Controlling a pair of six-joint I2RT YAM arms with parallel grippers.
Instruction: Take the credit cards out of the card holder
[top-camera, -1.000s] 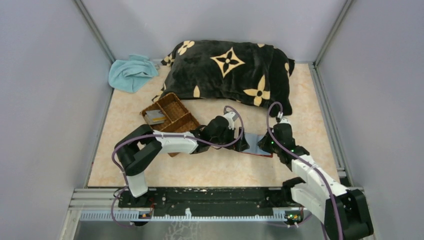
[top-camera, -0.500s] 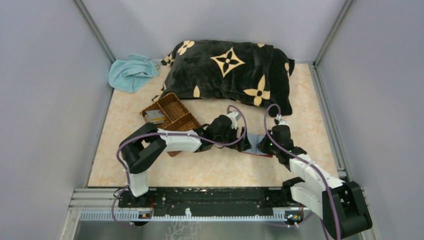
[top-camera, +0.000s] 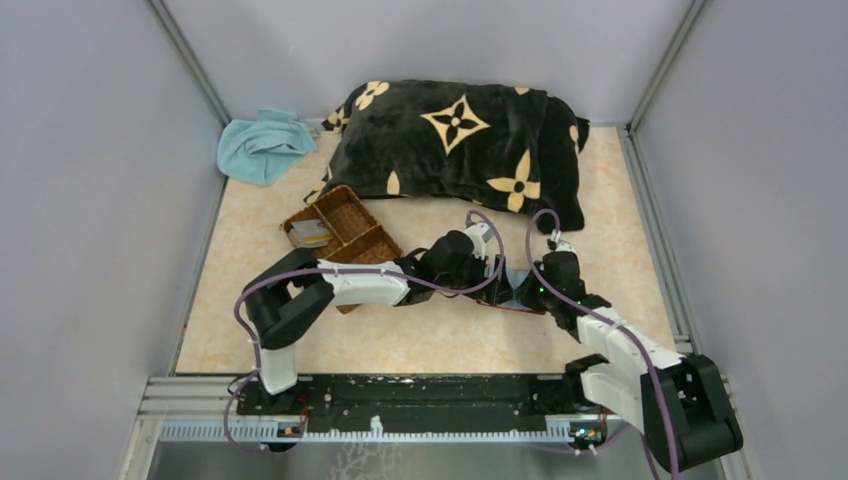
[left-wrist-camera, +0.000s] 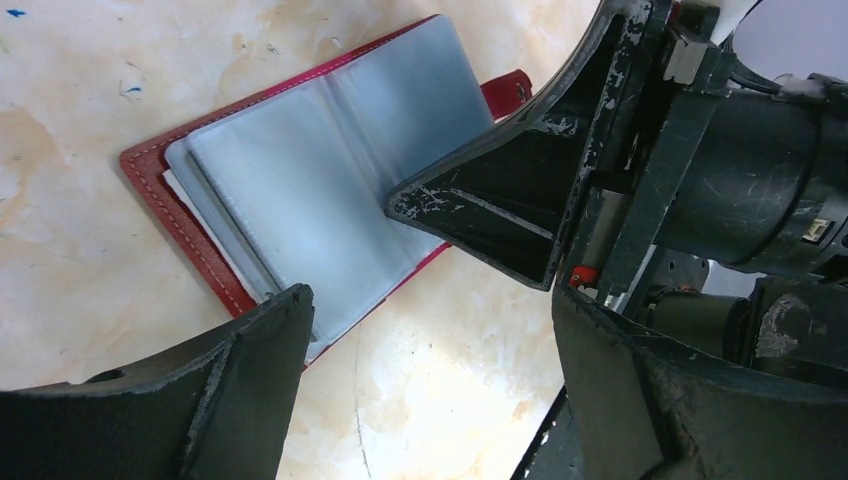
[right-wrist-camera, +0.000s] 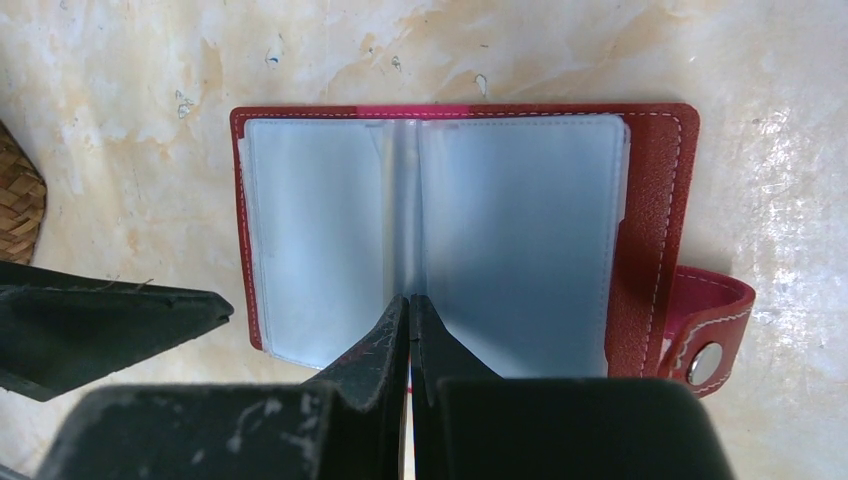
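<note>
right claw (right-wrist-camera: 409, 305), tips together, sat on the fold of the open red leather card holder (right-wrist-camera: 655, 210); left claw (left-wrist-camera: 428, 310) hung spread beside it. pressing firmly there would let the left enter a clear plastic sleeve (right-wrist-camera: 520, 240) squarely.

Light was even and fairly bright in every view, falling from above. Soft glare sat on the glossy table (right-wrist-camera: 800, 200) to the right of the right end effector (right-wrist-camera: 408, 310), whose near fingers were blurred. Dim shadow lay beneath the left end effector (left-wrist-camera: 430, 310), its fingers equally soft.
</note>
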